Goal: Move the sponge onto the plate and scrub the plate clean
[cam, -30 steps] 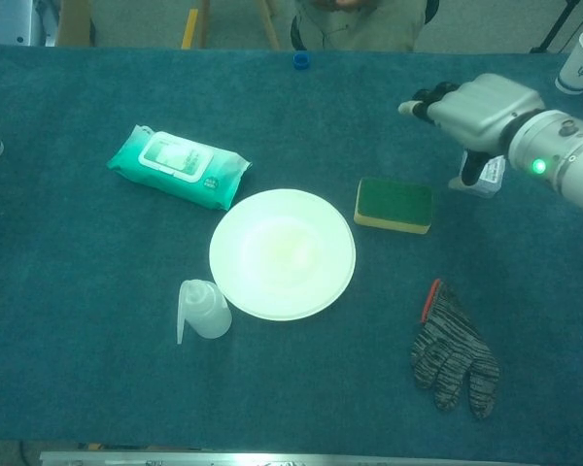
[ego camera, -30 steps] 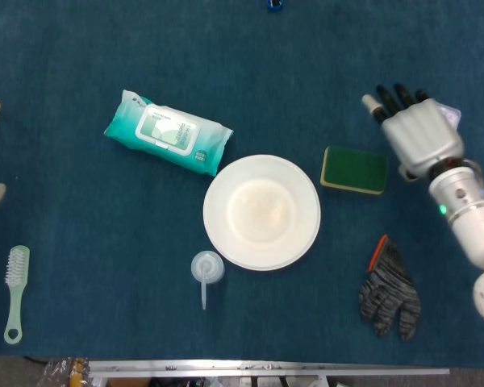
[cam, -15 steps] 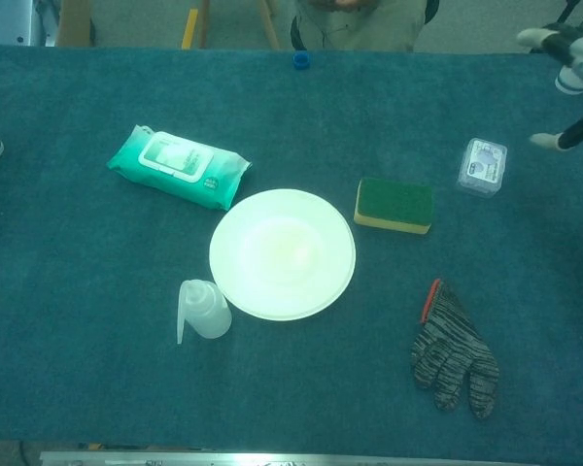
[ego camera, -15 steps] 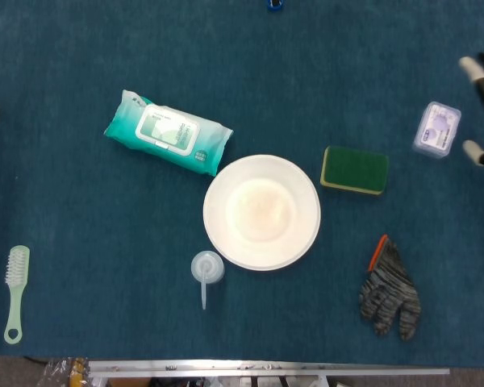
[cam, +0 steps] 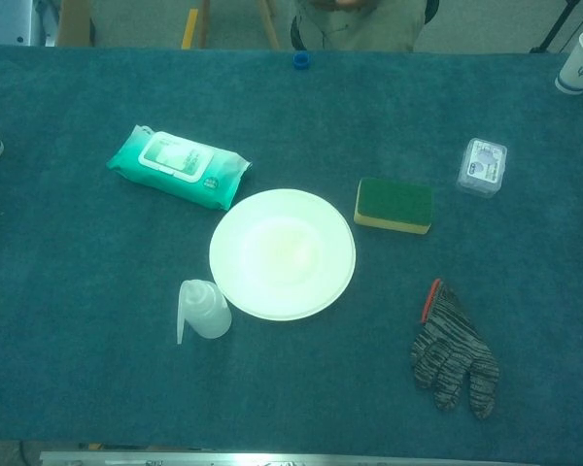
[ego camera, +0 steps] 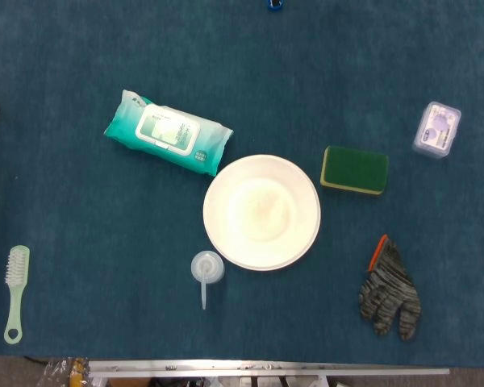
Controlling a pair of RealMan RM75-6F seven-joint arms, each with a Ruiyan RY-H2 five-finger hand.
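A green sponge with a yellow underside (ego camera: 354,170) (cam: 394,205) lies flat on the blue cloth, just right of the white plate (ego camera: 261,212) (cam: 282,253). The plate sits near the middle of the table, and a faint smear shows at its centre. The sponge and the plate do not touch. Neither hand shows in the head view or the chest view.
A teal wet-wipes pack (ego camera: 168,132) lies up and left of the plate. A small clear squeeze bottle (ego camera: 206,270) lies at its lower left, a striped work glove (ego camera: 389,292) at the lower right. A small clear box (ego camera: 437,129), a brush (ego camera: 14,292) and a paper cup (cam: 582,60) lie further out.
My right hand, above and to the right of the sponge a second ago, has drawn away to the right and left both views. The small clear box it covered now shows.
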